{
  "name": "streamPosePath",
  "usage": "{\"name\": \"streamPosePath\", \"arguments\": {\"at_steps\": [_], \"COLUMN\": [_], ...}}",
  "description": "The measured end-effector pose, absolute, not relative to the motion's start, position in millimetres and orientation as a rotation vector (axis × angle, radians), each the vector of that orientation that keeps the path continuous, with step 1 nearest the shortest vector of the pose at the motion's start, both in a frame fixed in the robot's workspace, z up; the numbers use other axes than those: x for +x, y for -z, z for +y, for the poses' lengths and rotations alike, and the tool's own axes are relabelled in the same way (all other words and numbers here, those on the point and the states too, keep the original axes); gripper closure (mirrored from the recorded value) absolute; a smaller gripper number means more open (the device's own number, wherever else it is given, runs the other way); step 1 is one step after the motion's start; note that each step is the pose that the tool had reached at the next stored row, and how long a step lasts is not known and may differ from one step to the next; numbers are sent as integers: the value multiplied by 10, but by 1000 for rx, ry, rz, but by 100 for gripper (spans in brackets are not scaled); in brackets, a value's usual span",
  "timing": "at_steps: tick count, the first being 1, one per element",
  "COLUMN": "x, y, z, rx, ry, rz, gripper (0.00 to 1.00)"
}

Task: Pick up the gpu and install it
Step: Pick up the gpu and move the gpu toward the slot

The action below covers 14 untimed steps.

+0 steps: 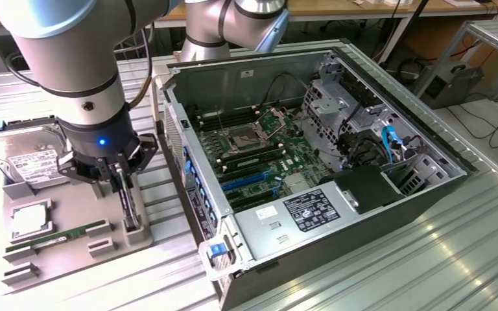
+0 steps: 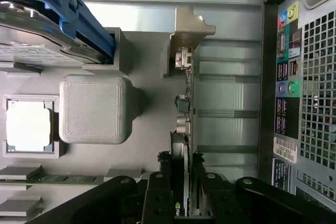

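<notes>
Exterior view: end effector (image 1: 119,183) is down over the slim black gpu (image 1: 130,207), which stands on edge in the grey plastic fixture tray (image 1: 76,201) at the exterior view's left. The gpu isn't lifted yet. The open black PC case (image 1: 231,84) to the right has no card in it, so install isn't done. The silver hard drive (image 1: 28,162) and green RAM stick (image 1: 59,236) sit clear.

Wrist view: end effector (image 2: 184,182) straddles the gpu (image 2: 182,145). It's clamped. The case sits close alongside.

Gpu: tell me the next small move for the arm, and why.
Probably a short, straight lift out of the tray. The gpu stands on edge in the tray's slot, the gripper sits astride its upper edge, and the case lies close beside it, so any tilt or sideways pull could jam it.
</notes>
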<state>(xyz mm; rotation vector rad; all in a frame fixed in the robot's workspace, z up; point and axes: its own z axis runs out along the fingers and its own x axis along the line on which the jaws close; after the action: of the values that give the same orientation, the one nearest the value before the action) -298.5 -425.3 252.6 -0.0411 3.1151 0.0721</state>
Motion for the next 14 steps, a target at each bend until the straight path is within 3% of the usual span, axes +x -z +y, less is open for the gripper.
{"name": "streamPosePath", "arguments": {"at_steps": [14], "x": [-2984], "y": [-2845], "z": [-4257], "rx": [-54], "ry": [-100], "rz": [3114], "gripper": [74]}}
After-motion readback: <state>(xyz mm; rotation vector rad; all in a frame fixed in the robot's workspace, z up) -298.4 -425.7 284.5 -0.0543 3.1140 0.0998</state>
